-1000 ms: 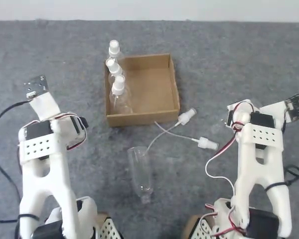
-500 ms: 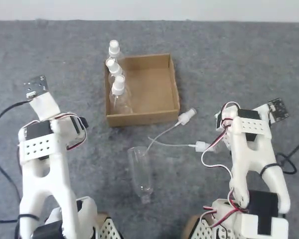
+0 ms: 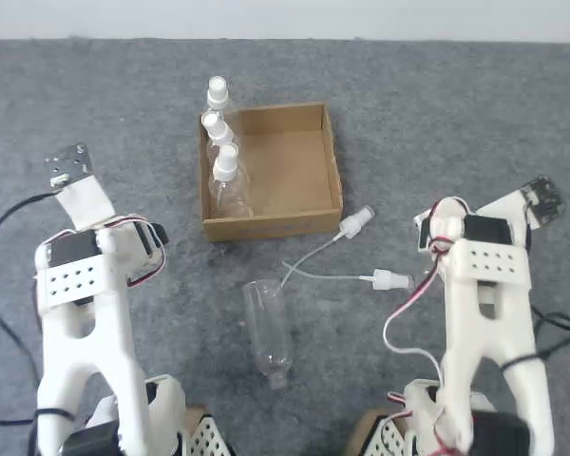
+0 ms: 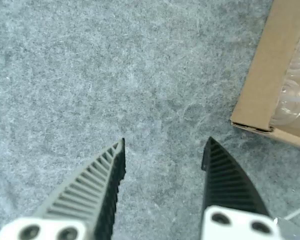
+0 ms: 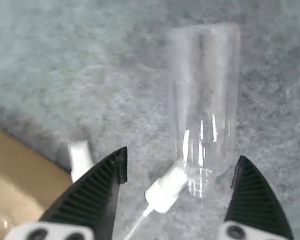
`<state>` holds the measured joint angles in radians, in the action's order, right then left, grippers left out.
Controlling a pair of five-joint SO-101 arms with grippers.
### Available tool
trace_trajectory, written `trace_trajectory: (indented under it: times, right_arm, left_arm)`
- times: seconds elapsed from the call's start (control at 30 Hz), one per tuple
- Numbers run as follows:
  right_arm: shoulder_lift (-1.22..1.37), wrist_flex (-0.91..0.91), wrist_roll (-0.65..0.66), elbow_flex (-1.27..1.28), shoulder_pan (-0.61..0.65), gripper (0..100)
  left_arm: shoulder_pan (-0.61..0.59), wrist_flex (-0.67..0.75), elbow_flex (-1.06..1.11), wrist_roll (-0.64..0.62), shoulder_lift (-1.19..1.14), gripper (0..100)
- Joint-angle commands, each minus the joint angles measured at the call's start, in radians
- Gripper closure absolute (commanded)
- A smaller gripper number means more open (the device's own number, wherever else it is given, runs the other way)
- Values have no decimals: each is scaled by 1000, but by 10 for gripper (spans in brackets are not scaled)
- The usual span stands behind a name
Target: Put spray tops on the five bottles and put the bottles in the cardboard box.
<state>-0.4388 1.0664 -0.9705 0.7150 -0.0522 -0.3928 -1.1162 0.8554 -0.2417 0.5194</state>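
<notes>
A clear uncapped bottle (image 3: 268, 326) lies on the grey carpet in front of the cardboard box (image 3: 331, 161). Two loose spray tops rest to its right, one (image 3: 357, 221) near the box's front right corner and one (image 3: 392, 278) closer to the right arm. Two capped bottles (image 3: 226, 176) stand along the box's left wall, and a third (image 3: 217, 93) stands by its back left corner. My right gripper (image 5: 181, 156) hangs open above another lying bottle (image 5: 205, 110) and a spray top (image 5: 165, 190). My left gripper (image 4: 165, 145) is open over bare carpet beside the box corner (image 4: 267, 75).
The right half of the box is free. Both arm bases stand at the near edge, with loose cables (image 3: 408, 313) beside the right one. One spray top (image 5: 80, 155) lies by the box edge (image 5: 10, 165).
The right arm swung left, then partly back to the right and opened its gripper. The nearer spray top shifted a little and its tube turned to point left. The left arm kept still.
</notes>
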Motion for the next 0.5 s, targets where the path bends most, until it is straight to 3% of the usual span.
trace_trajectory:
  times: [0.0,0.47]
  right_arm:
    - [-154,58,150,-66,18,739]
    - [-254,162,643,-74,68,739]
  left_arm:
    - [-2,23,-7,-3,3,765]
    - [-3,100,35,-6,3,765]
